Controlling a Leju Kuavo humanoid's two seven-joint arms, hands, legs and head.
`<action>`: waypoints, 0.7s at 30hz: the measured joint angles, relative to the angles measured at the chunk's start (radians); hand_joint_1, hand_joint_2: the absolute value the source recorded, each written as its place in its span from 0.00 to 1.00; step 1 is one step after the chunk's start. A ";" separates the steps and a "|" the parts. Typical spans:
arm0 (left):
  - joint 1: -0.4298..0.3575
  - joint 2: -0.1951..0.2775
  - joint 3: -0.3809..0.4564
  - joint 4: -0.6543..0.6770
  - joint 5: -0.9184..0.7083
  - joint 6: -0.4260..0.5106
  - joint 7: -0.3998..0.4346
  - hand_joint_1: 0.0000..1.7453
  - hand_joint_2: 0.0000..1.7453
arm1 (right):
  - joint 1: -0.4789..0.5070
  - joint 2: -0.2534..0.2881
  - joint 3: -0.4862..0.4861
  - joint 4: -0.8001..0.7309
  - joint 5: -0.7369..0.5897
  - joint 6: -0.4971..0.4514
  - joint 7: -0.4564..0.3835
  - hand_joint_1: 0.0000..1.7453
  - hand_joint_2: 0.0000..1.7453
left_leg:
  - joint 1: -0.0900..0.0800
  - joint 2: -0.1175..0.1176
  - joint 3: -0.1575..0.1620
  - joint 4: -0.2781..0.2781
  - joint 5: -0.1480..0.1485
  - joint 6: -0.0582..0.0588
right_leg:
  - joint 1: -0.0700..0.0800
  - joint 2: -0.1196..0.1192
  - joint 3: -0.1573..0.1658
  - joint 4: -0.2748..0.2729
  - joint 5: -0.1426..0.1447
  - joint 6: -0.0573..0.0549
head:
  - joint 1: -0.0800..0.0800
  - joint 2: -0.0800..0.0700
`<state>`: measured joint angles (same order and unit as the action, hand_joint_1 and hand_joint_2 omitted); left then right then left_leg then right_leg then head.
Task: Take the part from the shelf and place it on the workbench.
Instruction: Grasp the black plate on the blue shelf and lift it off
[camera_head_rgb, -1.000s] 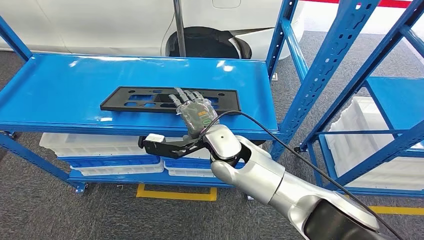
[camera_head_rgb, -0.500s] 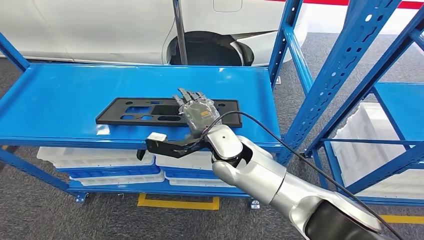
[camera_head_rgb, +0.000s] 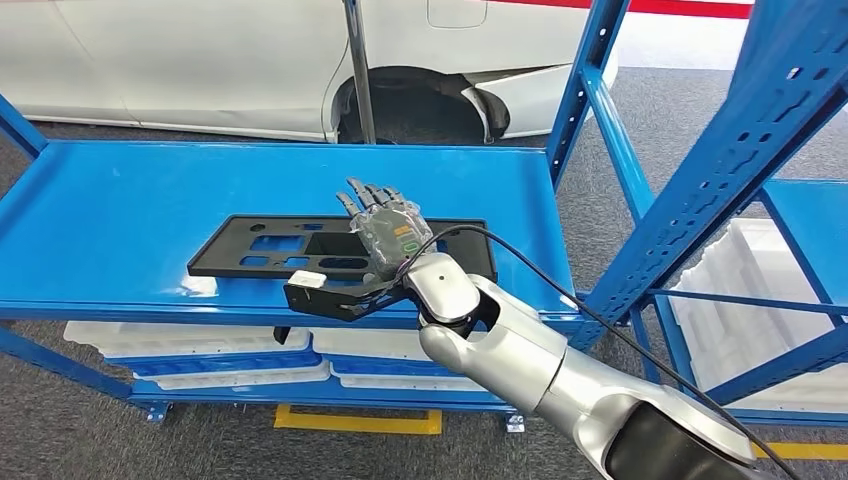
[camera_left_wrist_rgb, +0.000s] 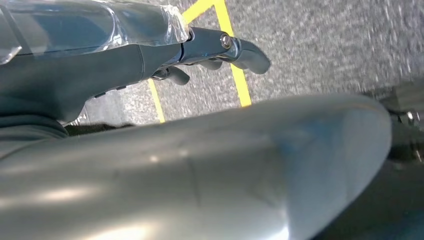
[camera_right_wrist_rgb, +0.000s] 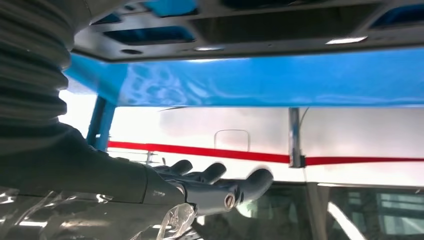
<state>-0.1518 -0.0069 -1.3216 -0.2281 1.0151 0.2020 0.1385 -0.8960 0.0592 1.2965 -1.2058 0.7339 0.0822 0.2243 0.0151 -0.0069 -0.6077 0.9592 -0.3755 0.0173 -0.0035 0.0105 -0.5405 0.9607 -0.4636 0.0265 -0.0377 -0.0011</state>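
Right robot hand over the black slotted panel on the blue shelf.
The panel's long axis runs left to right; the right robot hand lies over its right part, fingers extended and apart, gripping nothing I can see.

I see grey carpet floor with yellow tape lines, a white car behind, and white bins at right.

One black part, two shelves
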 joint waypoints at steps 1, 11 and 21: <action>0.000 0.000 0.000 0.000 0.001 0.000 -0.001 0.00 0.00 | -0.001 0.000 0.000 0.000 0.000 0.000 -0.001 0.00 1.00 | -0.001 -0.001 0.003 0.000 -0.001 0.004 | 0.000 -0.001 -0.005 0.017 -0.007 0.004 | 0.001 0.000; -0.004 -0.001 0.000 0.000 0.008 -0.003 -0.014 0.00 0.00 | -0.002 -0.007 0.003 -0.001 -0.030 0.041 -0.006 0.00 1.00 | -0.015 -0.003 0.008 0.000 -0.012 0.011 | -0.001 -0.006 -0.002 0.010 0.015 -0.018 | 0.004 0.000; 0.001 0.000 0.000 0.000 0.027 -0.003 -0.019 0.00 0.00 | -0.019 -0.028 0.007 -0.049 -0.095 0.136 0.037 0.00 1.00 | -0.011 -0.001 0.007 0.001 -0.006 0.009 | -0.003 -0.007 0.015 -0.016 0.001 0.010 | 0.003 0.000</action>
<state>-0.1508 -0.0072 -1.3212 -0.2277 1.0423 0.1991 0.1195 -0.9154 0.0312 1.3035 -1.2546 0.6389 0.2182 0.2612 0.0043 -0.0077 -0.6003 0.9600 -0.3815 0.0267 -0.0066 0.0040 -0.5256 0.9447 -0.4625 0.0366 -0.0343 -0.0011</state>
